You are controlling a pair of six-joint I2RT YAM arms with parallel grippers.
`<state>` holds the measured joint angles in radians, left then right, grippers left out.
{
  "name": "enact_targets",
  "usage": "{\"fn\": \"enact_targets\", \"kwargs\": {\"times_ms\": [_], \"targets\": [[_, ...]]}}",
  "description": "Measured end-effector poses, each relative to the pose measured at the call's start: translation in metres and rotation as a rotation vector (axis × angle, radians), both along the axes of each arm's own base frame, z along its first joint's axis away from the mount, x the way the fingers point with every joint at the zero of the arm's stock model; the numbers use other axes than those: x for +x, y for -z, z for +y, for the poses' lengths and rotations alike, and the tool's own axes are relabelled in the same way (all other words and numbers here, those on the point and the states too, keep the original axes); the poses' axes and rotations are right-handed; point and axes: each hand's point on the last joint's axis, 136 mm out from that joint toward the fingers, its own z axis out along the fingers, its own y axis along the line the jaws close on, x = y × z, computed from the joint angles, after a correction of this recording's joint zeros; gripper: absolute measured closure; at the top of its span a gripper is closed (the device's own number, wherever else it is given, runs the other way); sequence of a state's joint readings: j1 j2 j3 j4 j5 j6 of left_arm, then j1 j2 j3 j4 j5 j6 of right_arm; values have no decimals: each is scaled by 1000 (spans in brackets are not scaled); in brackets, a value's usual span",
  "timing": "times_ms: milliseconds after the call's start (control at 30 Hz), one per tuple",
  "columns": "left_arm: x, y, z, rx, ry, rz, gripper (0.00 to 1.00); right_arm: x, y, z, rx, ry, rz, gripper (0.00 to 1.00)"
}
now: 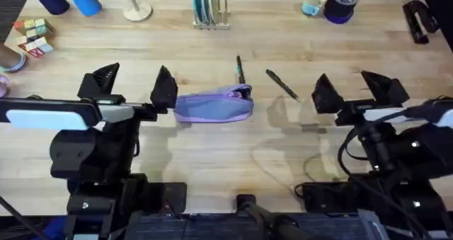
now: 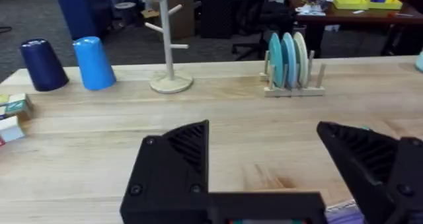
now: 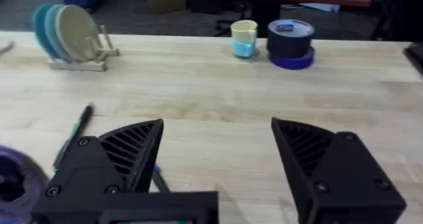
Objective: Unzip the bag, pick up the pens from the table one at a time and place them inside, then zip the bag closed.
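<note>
Nearest the bases, both arms hang low over the bench (image 1: 233,155). The left gripper (image 1: 134,84) is spread wide, one finger beside the bag's (image 1: 212,105) left end; the right gripper (image 1: 354,88) is equally wide and empty, right of the pens. The bag lies mid-bench between them. Just beyond it, one pen (image 1: 241,69) touches the bag's right end and the other pen (image 1: 282,83) lies near. To unzip well, one gripper should pin the bag's end while the other draws the pull, which I can't make out.
</note>
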<state>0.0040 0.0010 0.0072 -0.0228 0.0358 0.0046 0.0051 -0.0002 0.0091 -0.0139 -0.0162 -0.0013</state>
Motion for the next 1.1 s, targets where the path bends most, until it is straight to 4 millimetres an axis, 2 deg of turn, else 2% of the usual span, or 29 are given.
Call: {"fn": "enact_targets", "kwargs": {"times_ms": [100, 200, 333, 467, 700, 900, 1100], "targets": [[-4, 12, -7, 0, 41, 79, 7, -4, -4, 14, 8, -79, 18, 5], [-13, 7, -9, 8, 52, 149, 7, -9, -17, 17, 10, -101, 22, 5], [-27, -33, -12, 61, 76, 131, 7, -19, -53, 20, 11, -115, 9, 5], [-36, -72, -18, 150, 115, 93, 8, -24, -77, 20, 13, -120, 38, 5], [-31, -105, -22, 241, 157, 158, 9, -13, -107, 21, 18, -125, 113, 5], [-19, -111, -35, 317, 267, 271, 10, 0, -115, 22, 29, -128, 274, 5], [-18, -88, -52, 398, 439, 434, 10, 10, -128, 23, 36, -130, 384, 5]]}}
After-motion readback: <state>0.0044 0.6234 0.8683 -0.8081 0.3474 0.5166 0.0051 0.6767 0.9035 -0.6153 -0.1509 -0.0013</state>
